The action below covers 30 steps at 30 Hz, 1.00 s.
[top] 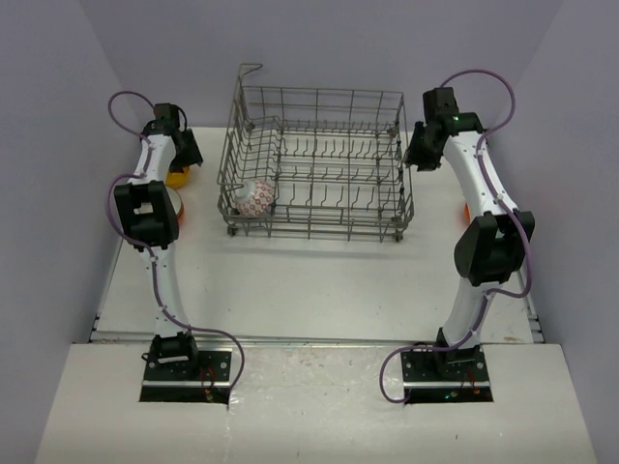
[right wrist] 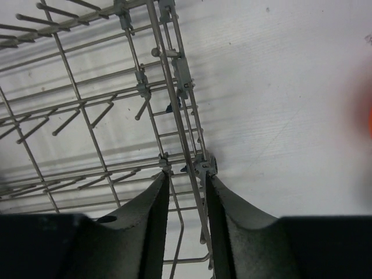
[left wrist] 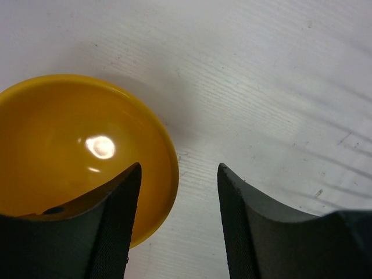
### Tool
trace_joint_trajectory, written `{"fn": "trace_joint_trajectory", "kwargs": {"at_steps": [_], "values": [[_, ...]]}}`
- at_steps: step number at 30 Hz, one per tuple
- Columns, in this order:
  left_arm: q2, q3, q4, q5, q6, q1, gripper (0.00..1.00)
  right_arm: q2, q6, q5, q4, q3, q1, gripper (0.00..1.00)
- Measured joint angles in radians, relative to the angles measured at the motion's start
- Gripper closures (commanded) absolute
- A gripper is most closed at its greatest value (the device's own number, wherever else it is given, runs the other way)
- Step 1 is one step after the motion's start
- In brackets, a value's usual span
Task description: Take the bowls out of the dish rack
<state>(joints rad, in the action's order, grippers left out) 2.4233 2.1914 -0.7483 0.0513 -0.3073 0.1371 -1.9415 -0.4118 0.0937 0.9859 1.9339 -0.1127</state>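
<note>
from above, the dish rack stands toward the far edge of the tabletop, about midway across. one white bowl with red pattern leans in the rack's near left corner. the left gripper hangs by the tabletop's left edge, outside the rack, right over a yellow bowl. the wrist covers most of that bowl. a sliver of another bowl peeks from under the left arm's elbow, too hidden to make out well. the right gripper sits just beside the rack's far right corner. an orange scrap shows behind the right arm, mostly blocked.

through the left wrist camera, the left gripper is spread wide with nothing pinched. the yellow bowl sits upright on the tabletop. one finger overlaps its inside, the other hangs over bare surface. the bowl's left and lower parts are cut off.

through the right wrist camera, the right gripper is parted by a narrow gap. the dish rack side wall runs down into that gap. whether the fingers touch the wire i cannot tell. an orange blur sits at the right border.
</note>
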Motion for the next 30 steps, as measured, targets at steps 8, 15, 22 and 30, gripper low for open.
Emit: {"fn": "trace_joint_trajectory", "kwargs": {"at_steps": [8, 15, 22, 30], "values": [[-0.002, 0.001, 0.003, -0.067, -0.025, 0.000, 0.41, 0.000, 0.010, 0.026, 0.051, 0.077, 0.000, 0.44], [-0.049, -0.015, 0.014, -0.140, -0.062, 0.000, 0.41, 0.000, 0.023, 0.019, 0.116, 0.232, -0.033, 0.25], [-0.146, -0.031, 0.048, -0.233, -0.111, -0.002, 0.43, 0.000, 0.003, -0.123, 0.092, 0.381, -0.132, 0.12], [-0.283, -0.201, 0.089, -0.257, -0.128, -0.062, 0.44, -0.019, -0.222, -0.499, -0.176, 0.076, -0.214, 0.14]]}}
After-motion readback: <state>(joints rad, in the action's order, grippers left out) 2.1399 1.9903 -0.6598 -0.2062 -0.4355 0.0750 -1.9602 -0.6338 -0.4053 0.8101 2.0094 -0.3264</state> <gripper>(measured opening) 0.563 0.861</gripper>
